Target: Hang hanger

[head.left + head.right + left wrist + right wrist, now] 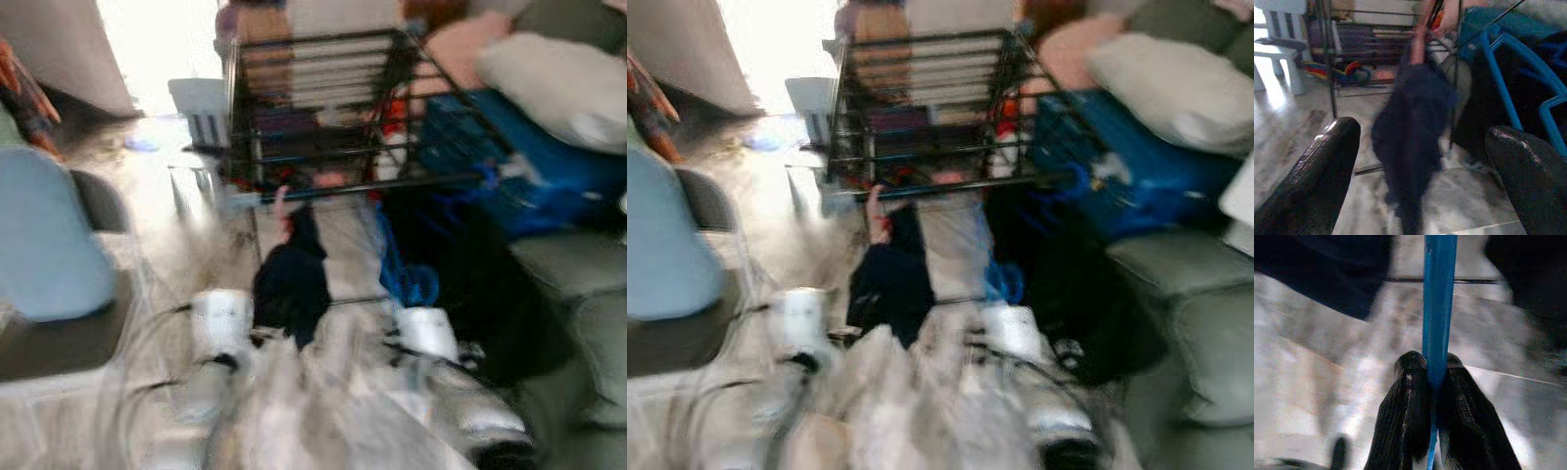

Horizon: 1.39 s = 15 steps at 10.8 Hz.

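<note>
Gripping: right gripper [1434, 382] has its two black fingers pinched tight on the blue hanger [1439, 308].
Left gripper [1420, 161]: fingers spread wide, holding nothing, facing a dark garment [1410, 132].
Hanger position: below the black wire rack [323, 108], beside the dark garment hanging from the rack's front bar.
Surroundings: pale tiled floor [167, 215], grey sofa [578, 294], white pillow [558, 83]. Head views are blurred.

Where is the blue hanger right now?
The blue hanger is pinched in the right gripper, on the robot's right, just below the black wire rack and beside a dark garment hanging from that rack.
</note>
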Tool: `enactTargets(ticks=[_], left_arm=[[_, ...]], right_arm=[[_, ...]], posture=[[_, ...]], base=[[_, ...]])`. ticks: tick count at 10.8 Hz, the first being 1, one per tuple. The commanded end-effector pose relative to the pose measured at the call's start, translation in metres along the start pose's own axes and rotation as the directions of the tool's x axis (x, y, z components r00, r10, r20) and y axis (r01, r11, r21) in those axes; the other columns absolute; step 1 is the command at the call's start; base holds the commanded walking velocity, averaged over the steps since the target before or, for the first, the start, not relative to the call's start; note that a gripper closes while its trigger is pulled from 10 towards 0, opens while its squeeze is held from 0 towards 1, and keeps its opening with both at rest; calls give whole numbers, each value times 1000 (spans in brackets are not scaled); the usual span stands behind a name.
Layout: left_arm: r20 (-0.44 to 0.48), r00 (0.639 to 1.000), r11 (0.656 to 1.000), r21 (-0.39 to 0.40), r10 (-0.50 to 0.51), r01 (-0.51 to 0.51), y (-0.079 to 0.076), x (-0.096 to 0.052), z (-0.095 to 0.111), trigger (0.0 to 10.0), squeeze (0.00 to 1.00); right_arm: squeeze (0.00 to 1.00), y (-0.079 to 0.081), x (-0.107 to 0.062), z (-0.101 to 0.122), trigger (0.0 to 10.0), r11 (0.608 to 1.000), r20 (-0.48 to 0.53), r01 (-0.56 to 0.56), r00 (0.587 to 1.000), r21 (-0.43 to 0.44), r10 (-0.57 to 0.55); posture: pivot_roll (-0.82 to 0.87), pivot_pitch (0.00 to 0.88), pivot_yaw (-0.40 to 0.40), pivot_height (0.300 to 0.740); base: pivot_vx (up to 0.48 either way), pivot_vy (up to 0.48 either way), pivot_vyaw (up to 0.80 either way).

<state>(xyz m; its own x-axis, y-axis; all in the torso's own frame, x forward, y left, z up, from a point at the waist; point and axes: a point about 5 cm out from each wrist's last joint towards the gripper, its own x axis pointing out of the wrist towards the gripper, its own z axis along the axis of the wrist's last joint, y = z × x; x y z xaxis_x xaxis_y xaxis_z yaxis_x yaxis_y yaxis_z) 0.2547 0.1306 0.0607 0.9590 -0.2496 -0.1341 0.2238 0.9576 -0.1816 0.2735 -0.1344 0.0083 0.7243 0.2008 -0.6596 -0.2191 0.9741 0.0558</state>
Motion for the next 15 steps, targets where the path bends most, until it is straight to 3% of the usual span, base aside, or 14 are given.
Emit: enactTargets(ticks=[1, 4, 6, 7, 10, 12, 13, 15], left_arm=[[15, 999, 999, -2, -40, 41, -12, 5, 5, 10000, 0], [0, 999, 999, -5, -52, 52, -14, 4, 2, 10000, 0], [9, 998, 998, -18, -59, 59, -16, 3, 3, 10000, 0], [9, 998, 998, -19, -54, 55, -15, 3, 3, 10000, 0], [8, 998, 998, -21, -61, 61, -15, 3, 4, 10000, 0], [7, 997, 997, -26, -74, 74, -17, 3, 4, 10000, 0], [6, 997, 997, -26, -76, 76, -17, 3, 5, 10000, 0], [7, 997, 997, -27, -76, 76, -16, 4, 5, 10000, 0]], right_arm=[[0, -16, -3, 8, 10000, 998, 28, 55, 998, -7, -54], [0, -22, -5, 12, 10000, 996, 37, 89, 995, 12, -90], [0, -22, -4, 17, 10000, 990, 75, 116, 991, -83, -110], [0, -17, -5, 21, 10000, 997, 99, 73, 993, -39, -69], [0, -13, -7, 27, 10000, 996, 120, 49, 992, -73, -40], [0, -6, -8, 38, 10000, 1000, 107, -26, 994, 12, 24], [0, -4, -8, 49, 10000, 1000, 123, -17, 992, 4, 17], [0, -6, -6, 67, 10000, 997, 75, -15, 997, 71, 9]], posture=[[-79, 0, 43, 740], [-81, 0, 45, 740], [-79, 0, 42, 740], [-80, 0, 43, 740], [-81, 0, 43, 740], [-80, 0, 44, 740], [-79, 0, 44, 740], [-74, 0, 40, 740]], base=[[480, 0, 0], [469, 0, 0], [0, 0, 0], [0, 0, 0], [0, 0, 0], [0, 0, 0], [0, 0, 0], [0, 0, 0]])
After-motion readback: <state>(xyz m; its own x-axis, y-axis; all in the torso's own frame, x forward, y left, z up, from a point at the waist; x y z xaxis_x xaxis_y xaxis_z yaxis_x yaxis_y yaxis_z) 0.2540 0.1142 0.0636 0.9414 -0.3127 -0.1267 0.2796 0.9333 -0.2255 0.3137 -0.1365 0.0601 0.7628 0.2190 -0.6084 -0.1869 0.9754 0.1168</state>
